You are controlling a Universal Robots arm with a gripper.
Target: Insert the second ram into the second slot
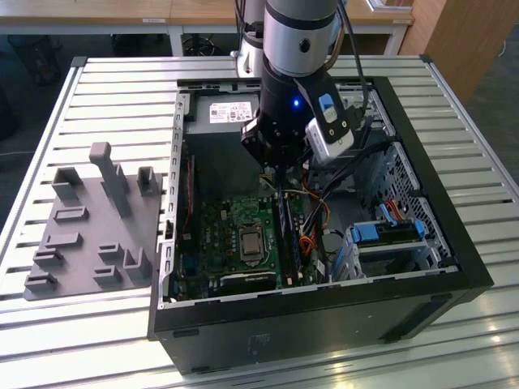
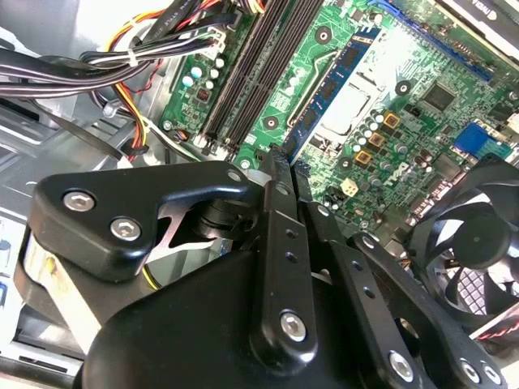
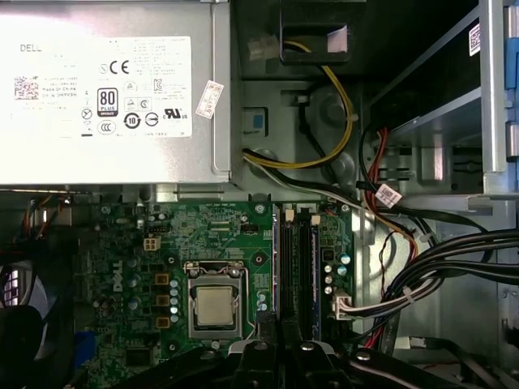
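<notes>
In the exterior view, a table (image 1: 105, 89) of silver slats holds everything. Wooden desks (image 1: 97, 10) stand behind it. On the exterior view's left, a grey tray (image 1: 81, 235) with pegs lies on the slats. Beside it lies a black case (image 1: 324, 320), open on top. The arm (image 1: 296, 40) reaches down into the case, and the gripper (image 1: 276, 180) hangs just above the green board (image 1: 231, 235). A grey box (image 1: 203, 121) at the far end of the case has a white label (image 1: 233, 111). Its print is too small to read. A blue bracket (image 1: 389, 231) sits on the exterior view's right.

In the second wrist view, the black fingers (image 2: 280, 243) are squeezed close together on the ram (image 2: 340, 77). The ram is a thin blue stick. It runs away from the fingertips, above the board. Here it shows between the two black slots (image 2: 243, 81) and the silver chip (image 2: 357, 101). I cannot tell if it touches anything below. Wires (image 2: 154, 40) bunch up near the slots, and a black fan (image 2: 478, 243) sits close by.

In the first wrist view, the box looks big and silver. Its white label is full of black print and small round marks. Two small white tags (image 3: 212, 96) have red print. One is stuck on the box and one hangs on a red wire. The fingers point at the slots, which lie between the chip and the wires.
</notes>
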